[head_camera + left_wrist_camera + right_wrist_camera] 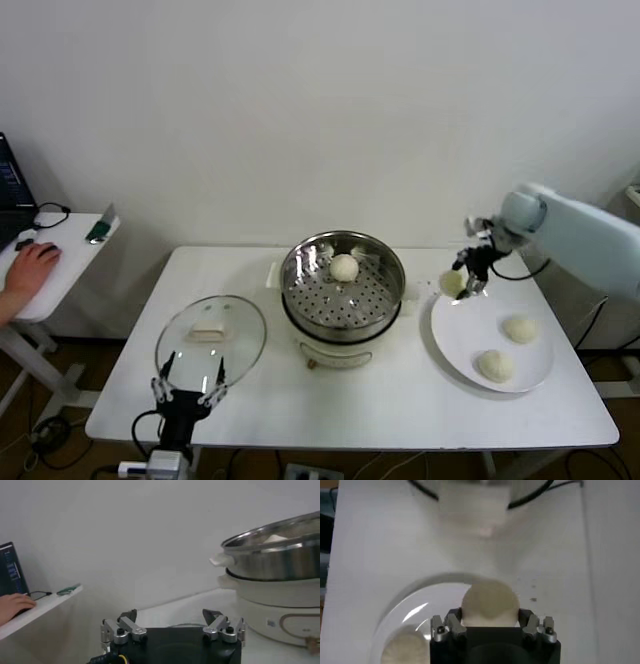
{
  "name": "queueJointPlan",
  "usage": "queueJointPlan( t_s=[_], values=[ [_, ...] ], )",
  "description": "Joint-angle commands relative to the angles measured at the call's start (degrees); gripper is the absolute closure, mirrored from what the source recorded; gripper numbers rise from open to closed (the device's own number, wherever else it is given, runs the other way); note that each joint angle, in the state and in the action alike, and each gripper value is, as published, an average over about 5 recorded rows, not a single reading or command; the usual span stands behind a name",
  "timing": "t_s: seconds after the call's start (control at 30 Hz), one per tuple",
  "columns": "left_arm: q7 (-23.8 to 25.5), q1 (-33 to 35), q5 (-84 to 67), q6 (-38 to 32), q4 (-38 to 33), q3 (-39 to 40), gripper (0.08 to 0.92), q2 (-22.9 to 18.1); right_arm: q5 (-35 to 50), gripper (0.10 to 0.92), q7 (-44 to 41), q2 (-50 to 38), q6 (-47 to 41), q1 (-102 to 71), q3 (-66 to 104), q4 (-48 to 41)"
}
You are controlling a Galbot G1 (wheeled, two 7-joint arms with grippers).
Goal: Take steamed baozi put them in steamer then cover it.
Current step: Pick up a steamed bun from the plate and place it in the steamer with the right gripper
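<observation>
**Second bun gripped, ready to carry to the steamer**

Head view: the steamer point(343, 284) stands at the middle of the table point(400, 410), toward its back edge, with one baozi point(344, 267) already on its perforated floor. The right gripper point(466, 283) hangs at the back-left rim of the white plate point(458, 338), which lies near the table's right edge; it pinches a second bun point(452, 283). Two more buns point(520, 329) point(494, 365) wait on the plate. The glass cover point(211, 338) lies flat on the left part of the table, and the left gripper point(186, 385) is parked at the front edge just beside it.

Left wrist view: the left gripper point(172, 630) has its fingers spread wide on nothing; the steamer point(272, 555) rises beyond it.

Right wrist view: the right gripper point(492, 625) has its fingers pressed against both sides of the bun point(490, 603), above the plate point(415, 612).

The step in hand looks like fetching the second bun. Next it likely must be raised over the steamer's wall and set beside the first, without squashing the soft dough.
</observation>
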Motion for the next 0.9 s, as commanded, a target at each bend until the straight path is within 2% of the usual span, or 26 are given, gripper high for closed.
queueJointPlan(
  t_s=[0.03, 0.4, 0.9],
  values=[
    [0.3, -0.2, 1.6, 0.4, -1.1, 1.8, 0.177, 0.0, 14.9, 0.32, -0.1, 10.1, -2.4, 16.6, -11.1, -0.2],
    [0.7, 1.1, 2.9, 0.2, -2.4, 2.7, 0.177, -0.7, 23.5, 0.315, 3.3, 23.5, -7.8, 13.8, -12.1, 2.3],
    [1.3, -0.4, 2.9, 0.6, -1.8, 2.3, 0.177, -0.1, 22.4, 0.313, 6.2, 31.6, -8.5, 2.6, -14.2, 0.8]
  ],
)
